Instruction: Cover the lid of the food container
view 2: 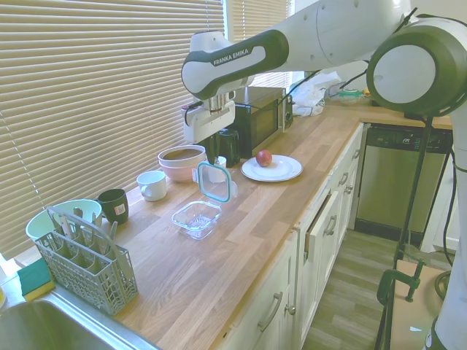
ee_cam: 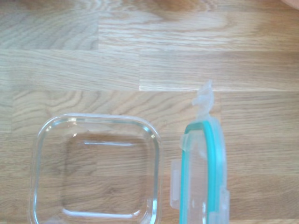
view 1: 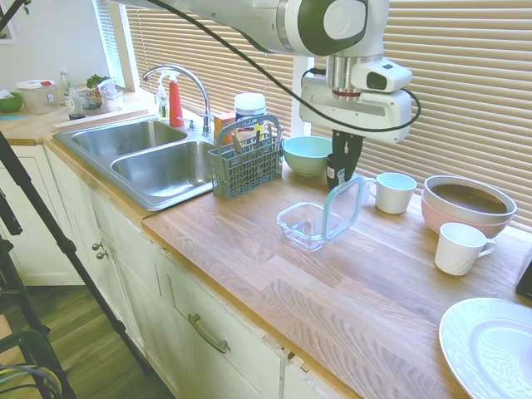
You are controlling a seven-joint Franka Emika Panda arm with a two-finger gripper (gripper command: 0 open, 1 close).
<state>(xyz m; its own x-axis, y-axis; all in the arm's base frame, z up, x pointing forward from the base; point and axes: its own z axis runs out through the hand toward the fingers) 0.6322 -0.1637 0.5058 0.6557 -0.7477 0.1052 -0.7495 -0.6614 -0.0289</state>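
Your lid [view 1: 345,208] hangs on edge, nearly upright, its lower edge at the far rim of the food container [view 1: 306,224]; whether they touch, you can't tell. Clear plastic, teal seal, snap tabs sticking out. Your gripper [view 1: 339,176] has its dark fingers [view 1: 345,158] clamped on the lid's top edge, drawn close with only the thin plastic between them. The fingertips themselves are hard to make out against the dark mug behind. The container sits open and empty on the wooden counter [view 1: 332,283], rounded-square glass, grain showing through its base in the wrist view. Just beyond stand a white mug [view 1: 393,192] and a pale green bowl [view 1: 307,155].
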